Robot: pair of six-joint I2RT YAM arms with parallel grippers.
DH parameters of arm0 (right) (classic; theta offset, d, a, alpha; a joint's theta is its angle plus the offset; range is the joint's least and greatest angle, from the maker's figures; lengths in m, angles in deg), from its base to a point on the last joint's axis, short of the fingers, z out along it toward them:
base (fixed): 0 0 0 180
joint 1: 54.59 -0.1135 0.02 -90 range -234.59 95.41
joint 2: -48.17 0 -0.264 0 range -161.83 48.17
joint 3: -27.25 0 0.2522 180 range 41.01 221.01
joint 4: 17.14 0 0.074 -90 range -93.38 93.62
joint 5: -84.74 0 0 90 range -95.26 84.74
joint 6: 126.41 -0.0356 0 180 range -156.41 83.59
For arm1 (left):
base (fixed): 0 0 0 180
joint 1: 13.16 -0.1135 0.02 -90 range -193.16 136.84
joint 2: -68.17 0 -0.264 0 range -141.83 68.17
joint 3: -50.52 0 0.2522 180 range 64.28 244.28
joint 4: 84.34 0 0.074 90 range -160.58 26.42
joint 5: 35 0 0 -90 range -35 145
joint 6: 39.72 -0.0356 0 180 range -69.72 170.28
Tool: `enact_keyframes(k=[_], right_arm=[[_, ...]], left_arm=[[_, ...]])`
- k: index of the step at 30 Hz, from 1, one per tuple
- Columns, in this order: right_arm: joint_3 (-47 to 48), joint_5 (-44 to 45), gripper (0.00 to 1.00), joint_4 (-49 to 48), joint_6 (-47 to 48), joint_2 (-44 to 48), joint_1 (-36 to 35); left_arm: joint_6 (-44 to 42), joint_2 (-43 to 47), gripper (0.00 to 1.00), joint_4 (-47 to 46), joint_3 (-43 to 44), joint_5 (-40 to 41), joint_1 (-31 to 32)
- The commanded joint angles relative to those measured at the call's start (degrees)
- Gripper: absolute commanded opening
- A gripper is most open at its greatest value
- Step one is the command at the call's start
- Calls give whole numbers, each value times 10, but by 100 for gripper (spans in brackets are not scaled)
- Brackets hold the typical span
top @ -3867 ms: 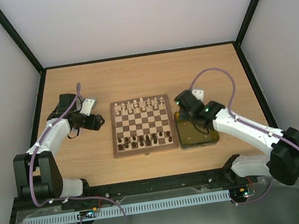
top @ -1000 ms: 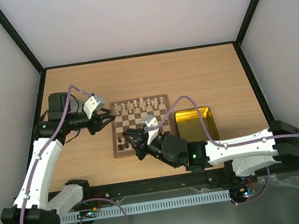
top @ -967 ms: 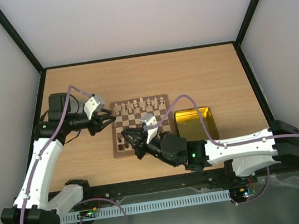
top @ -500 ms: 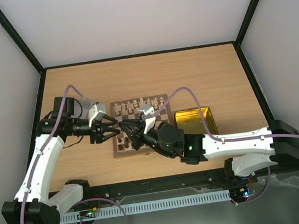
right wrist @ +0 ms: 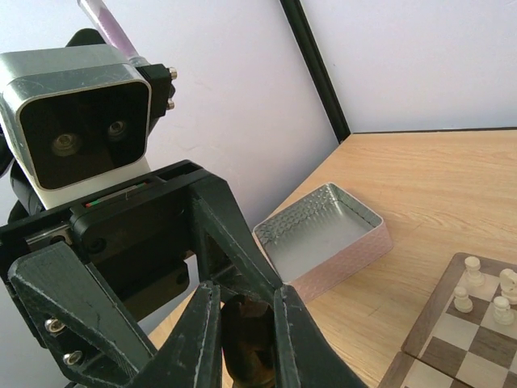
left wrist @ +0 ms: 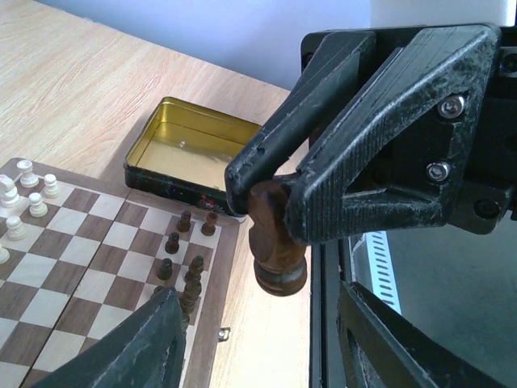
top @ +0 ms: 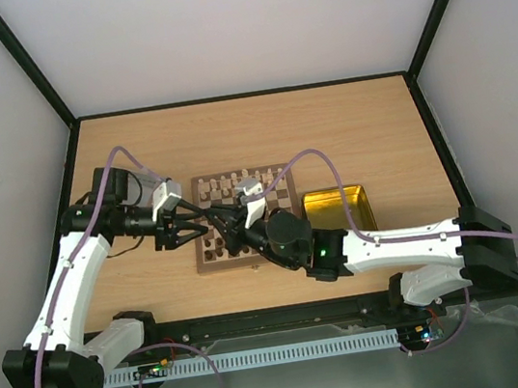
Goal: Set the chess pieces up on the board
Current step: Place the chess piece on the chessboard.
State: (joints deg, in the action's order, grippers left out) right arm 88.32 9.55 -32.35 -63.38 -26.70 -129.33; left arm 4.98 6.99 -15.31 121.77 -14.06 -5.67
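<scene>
Piece [left wrist: 275, 242] — dark — clamped in right fingers [left wrist: 380, 162]; left fingers [left wrist: 137, 347] spread.

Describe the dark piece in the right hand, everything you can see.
The dark brown turned wooden chess piece looks glossy, with a ringed waist and round flared foot pointing down. Its top is hidden between the right hand's two black fingers, which clamp it in mid-air. The left hand faces it, open, not touching.

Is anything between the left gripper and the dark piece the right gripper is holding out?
Nothing visible: the dark piece, clamped in the right gripper, hangs just ahead of the open left gripper.
</scene>
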Motion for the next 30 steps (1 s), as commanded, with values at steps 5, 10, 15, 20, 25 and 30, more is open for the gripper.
enact_keyframes(k=[5,10,15,20,25,30], right_arm=[[30,-22,2,-26,-20,-16,6],[42,-38,2,-35,-32,-32,6],[49,-48,2,-41,-41,-40,6],[44,-53,2,-50,-51,-44,6],[43,-54,2,-53,-55,-42,6],[40,-52,2,-55,-58,-41,6]], left_arm=[[-25,-9,53,13,19,-29,0],[-22,-15,53,8,22,-29,0],[-13,-14,51,-3,21,-30,1],[7,-7,41,-27,14,-28,0],[12,-6,29,-34,11,-28,0],[13,-5,18,-35,9,-26,1]])
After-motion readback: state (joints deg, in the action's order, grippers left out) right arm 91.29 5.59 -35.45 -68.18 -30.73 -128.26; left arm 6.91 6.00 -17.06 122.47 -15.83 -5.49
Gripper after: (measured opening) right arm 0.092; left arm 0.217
